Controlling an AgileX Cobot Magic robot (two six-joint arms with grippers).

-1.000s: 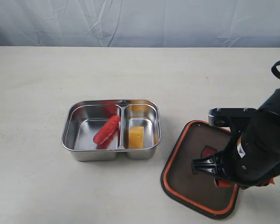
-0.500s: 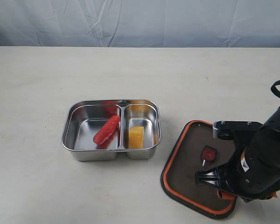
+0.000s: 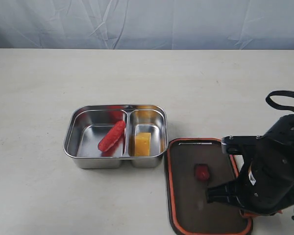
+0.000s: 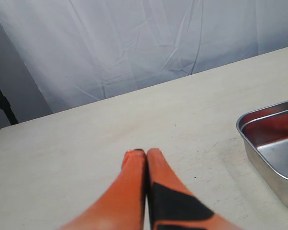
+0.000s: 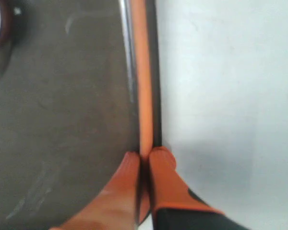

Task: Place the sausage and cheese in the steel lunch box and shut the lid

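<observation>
My right fingers [image 5: 127,187] pinch the rim of the dark translucent lid [image 3: 186,196]; the shiny steel lunch box [image 3: 103,161] lies just leftward.

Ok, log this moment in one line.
sausage: lunch box, larger compartment | cheese: smaller compartment | lid: off, beside lunch box | right end effector: shut on lid rim | left end effector: shut, empty
</observation>
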